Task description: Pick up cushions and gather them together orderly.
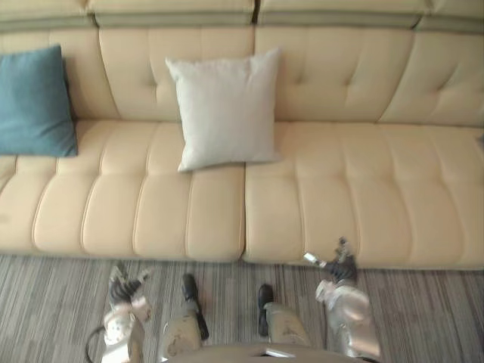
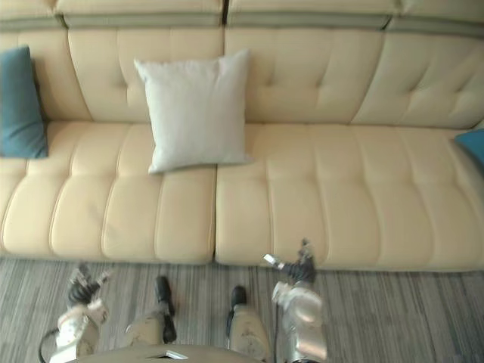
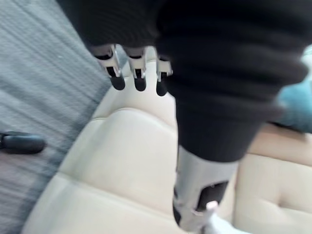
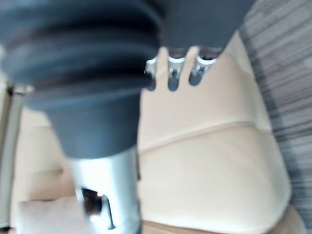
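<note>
A white cushion (image 1: 225, 110) leans upright against the back of the beige sofa (image 1: 340, 197), a little left of the middle. At the sofa's left end a teal cushion (image 1: 34, 102) also stands against the backrest. The corner of another teal cushion (image 2: 473, 144) peeks in at the far right end of the seat. My left hand (image 1: 125, 291) hangs low over the floor in front of the sofa's left half, fingers (image 3: 139, 73) relaxed and holding nothing. My right hand (image 1: 340, 268) is raised to the seat's front edge right of the middle, its fingers (image 4: 173, 73) also loose and empty.
The sofa's seat is bare between the white cushion and the right end. A grey striped carpet (image 1: 45, 302) runs along the front of the sofa.
</note>
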Available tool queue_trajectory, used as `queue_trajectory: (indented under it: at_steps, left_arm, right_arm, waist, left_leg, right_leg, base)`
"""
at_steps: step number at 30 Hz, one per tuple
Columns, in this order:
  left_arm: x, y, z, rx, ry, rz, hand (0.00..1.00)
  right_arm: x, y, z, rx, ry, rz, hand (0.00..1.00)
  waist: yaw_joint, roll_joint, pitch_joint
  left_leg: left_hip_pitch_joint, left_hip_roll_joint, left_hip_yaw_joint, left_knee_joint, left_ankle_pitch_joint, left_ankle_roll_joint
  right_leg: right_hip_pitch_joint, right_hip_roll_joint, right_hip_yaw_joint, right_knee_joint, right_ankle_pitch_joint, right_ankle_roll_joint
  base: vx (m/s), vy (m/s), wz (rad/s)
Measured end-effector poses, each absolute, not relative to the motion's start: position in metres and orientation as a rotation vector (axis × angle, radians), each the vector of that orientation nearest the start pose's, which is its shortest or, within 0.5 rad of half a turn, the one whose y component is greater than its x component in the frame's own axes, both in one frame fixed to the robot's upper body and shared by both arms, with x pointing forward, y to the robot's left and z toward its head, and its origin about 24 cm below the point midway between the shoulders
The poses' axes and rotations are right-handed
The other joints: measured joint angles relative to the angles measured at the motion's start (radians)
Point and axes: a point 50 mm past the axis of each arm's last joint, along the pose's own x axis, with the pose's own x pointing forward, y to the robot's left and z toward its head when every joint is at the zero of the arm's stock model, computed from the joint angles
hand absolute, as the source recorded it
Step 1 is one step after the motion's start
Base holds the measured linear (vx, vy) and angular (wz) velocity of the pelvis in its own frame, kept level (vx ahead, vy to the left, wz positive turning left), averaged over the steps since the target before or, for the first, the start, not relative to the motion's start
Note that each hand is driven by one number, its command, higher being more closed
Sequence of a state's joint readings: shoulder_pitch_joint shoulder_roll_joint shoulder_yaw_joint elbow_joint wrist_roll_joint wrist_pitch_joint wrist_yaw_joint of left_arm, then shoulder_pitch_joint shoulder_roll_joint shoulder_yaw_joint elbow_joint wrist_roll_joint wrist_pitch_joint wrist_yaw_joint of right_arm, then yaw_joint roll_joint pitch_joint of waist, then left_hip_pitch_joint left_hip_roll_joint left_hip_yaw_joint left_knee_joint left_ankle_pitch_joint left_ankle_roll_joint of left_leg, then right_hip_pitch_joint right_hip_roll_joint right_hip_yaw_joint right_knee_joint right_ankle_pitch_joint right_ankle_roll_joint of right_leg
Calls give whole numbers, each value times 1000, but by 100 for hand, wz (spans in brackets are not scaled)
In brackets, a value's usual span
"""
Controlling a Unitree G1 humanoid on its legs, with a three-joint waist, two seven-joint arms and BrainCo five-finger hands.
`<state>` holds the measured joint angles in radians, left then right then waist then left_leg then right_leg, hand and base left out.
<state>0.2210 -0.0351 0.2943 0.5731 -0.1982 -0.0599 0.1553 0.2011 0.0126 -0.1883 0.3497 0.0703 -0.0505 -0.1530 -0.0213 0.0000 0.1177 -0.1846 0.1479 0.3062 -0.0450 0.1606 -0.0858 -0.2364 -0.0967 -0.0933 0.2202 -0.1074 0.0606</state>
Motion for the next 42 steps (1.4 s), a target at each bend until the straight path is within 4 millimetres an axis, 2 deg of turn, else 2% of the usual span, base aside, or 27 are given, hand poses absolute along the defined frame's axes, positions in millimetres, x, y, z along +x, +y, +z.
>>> queue_trajectory:
  at_steps: [3,7,10,13,14,15,16,17,18,19,20,21,23,24,25,26,27,28,29,30,31,33,35,37,38,39,42]
  left_arm:
    - [100,202,-140,-207,883,548,0]
    - [89,202,-149,-170,962,531,0]
    - [90,201,-150,-168,974,525,0]
    - [95,202,-150,-162,973,526,0]
    - [96,205,-150,-151,970,534,0]
    - [98,208,-149,-143,962,539,0]
    - [100,211,-148,-142,955,548,0]
    - [99,210,-148,-155,955,559,0]
    - [97,205,-149,-171,961,560,0]
    - [98,205,-149,-174,958,563,0]
    - [99,208,-148,-166,952,566,0]
    - [99,211,-147,-159,948,567,0]
    - [94,212,-148,-156,957,575,0]
    - [92,213,-148,-156,962,579,0]
    - [92,217,-147,-165,949,605,0]
    - [94,215,-148,-175,953,603,0]
    - [96,211,-148,-187,953,599,0]
    - [100,202,-150,-203,963,583,0]
    - [101,201,-150,-199,966,575,0]
    - [102,199,-151,-195,969,568,0]
    - [105,195,-152,-194,978,549,0]
    - [103,193,-152,-182,986,530,0]
    - [103,193,-152,-163,986,518,0]
    - [104,194,-152,-156,985,516,0]
    - [105,195,-151,-154,980,517,0]
    - [106,196,-151,-152,979,521,0]
    - [108,196,-151,-137,976,504,0]
  right_arm:
    - [147,-197,-106,51,678,-394,0]
    - [126,-193,-129,43,835,-384,0]
    - [121,-192,-135,42,873,-384,0]
    - [129,-187,-134,51,866,-371,0]
    - [134,-183,-133,54,860,-354,0]
    - [135,-180,-133,61,860,-351,0]
    - [136,-178,-133,65,861,-347,0]
    - [138,-179,-132,64,860,-347,0]
    - [136,-185,-133,49,865,-355,0]
    - [136,-184,-134,45,873,-351,0]
    - [137,-183,-134,47,875,-349,0]
    - [134,-183,-137,47,893,-348,0]
    - [126,-180,-144,39,943,-336,0]
    - [125,-179,-145,33,954,-328,0]
    - [125,-175,-148,29,975,-313,0]
    - [126,-178,-148,20,982,-316,0]
    - [129,-182,-147,10,976,-317,0]
    - [139,-193,-144,-24,956,-329,0]
    - [141,-194,-143,-27,951,-330,0]
    - [142,-195,-142,-31,949,-331,0]
    - [142,-198,-142,-37,948,-336,0]
    - [128,-202,-146,-39,983,-357,0]
    - [125,-206,-146,-43,988,-373,0]
    - [127,-207,-145,-33,978,-384,0]
    - [129,-203,-145,-11,972,-388,0]
    - [127,-205,-145,-1,973,-404,0]
    - [121,-203,-146,35,982,-431,0]
  waist:
    - [3,-11,-26]
    - [14,-22,-37]
    - [14,-24,-37]
    - [28,-34,-30]
    - [36,-46,-19]
    - [35,-62,-10]
    - [42,-74,1]
    - [57,-62,6]
    - [61,-26,6]
    - [56,-20,9]
    - [49,-29,4]
    - [50,-41,-2]
    - [55,-57,-14]
    - [57,-60,-19]
    - [76,-83,-39]
    - [92,-79,-63]
    - [98,-67,-65]
    - [105,-21,-45]
    - [102,-17,-41]
    - [96,-12,-37]
    - [84,7,-20]
    - [76,12,-18]
    - [76,4,-16]
    - [78,-4,-11]
    - [77,-7,-9]
    - [74,-16,3]
    - [57,-21,0]
  left_leg:
    - [62,0,10,-33,1,-5]
    - [115,-6,26,-34,-4,-5]
    - [135,-14,36,-34,-13,-9]
    - [141,-21,76,-33,-18,-6]
    - [155,-26,94,-31,-27,3]
    - [151,-29,105,0,-48,11]
    - [150,-31,103,34,-78,15]
    - [148,-18,88,62,-98,30]
    - [141,14,85,63,-101,51]
    - [129,29,85,86,-106,58]
    - [113,38,76,122,-112,67]
    - [102,39,66,139,-113,67]
    - [90,34,50,144,-99,66]
    - [89,33,48,142,-93,63]
    - [59,13,50,146,-72,46]
    - [20,21,44,136,-48,36]
    - [6,23,29,128,-42,34]
    - [-33,25,-31,108,-13,22]
    - [-39,25,-29,102,-2,19]
    - [-42,26,-28,95,8,15]
    - [-34,40,-31,81,23,12]
    - [25,49,-9,36,39,-3]
    - [31,46,-19,53,6,-27]
    - [29,33,-42,79,-25,-32]
    - [27,25,-57,116,-55,-32]
    - [24,2,-105,187,-124,-35]
    - [28,-30,-140,220,-194,-38]
  right_leg:
    - [67,10,6,-53,24,10]
    - [126,12,28,-93,40,16]
    - [143,7,44,-103,53,22]
    - [133,6,90,-121,89,26]
    - [133,4,110,-128,104,29]
    - [134,0,110,-126,110,19]
    - [137,-4,112,-131,101,-11]
    - [144,-18,32,-129,42,-138]
    - [138,-28,-43,-72,-13,-153]
    - [100,-47,-65,70,-29,-124]
    - [53,-82,-85,309,-62,-92]
    - [47,-110,-85,473,-89,-67]
    - [94,-139,-78,579,-98,-42]
    - [104,-143,-76,573,-88,-30]
    - [127,-136,-49,476,-31,10]
    - [144,-105,-39,356,-88,29]
    - [155,-92,-43,297,-99,31]
    - [223,-53,-56,55,-104,31]
    - [239,-50,-57,1,-103,32]
    - [253,-46,-57,-41,-95,54]
    - [275,-28,-59,-81,-66,59]
    - [288,-19,-33,-87,-59,58]
    - [255,-23,19,-77,-54,55]
    - [219,-25,88,-70,-50,47]
    - [198,-28,133,-61,-46,44]
    - [186,-31,197,-57,-42,38]
    - [150,-30,288,-70,-23,7]
  base:
    - [74,7,-9]
    - [43,13,-14]
    - [8,37,-14]
    - [-39,48,-44]
    - [-71,38,-46]
    - [-79,43,-53]
    - [-112,50,-52]
    - [-96,48,-66]
    - [-122,24,-55]
    - [-115,-27,-19]
    - [-115,-48,19]
    - [-138,-73,34]
    - [-112,-91,31]
    - [-82,-160,5]
    - [-86,-182,-26]
    - [-111,-215,-41]
    - [-170,-160,-79]
    - [-159,-112,-66]
    - [-169,-97,-57]
    - [-137,-53,-9]
    - [-164,-32,-16]
    - [-143,-13,-32]
    - [-116,30,-79]
    - [-115,73,-106]
    - [-88,84,-136]
    - [-78,88,-136]
    - [-48,106,-120]
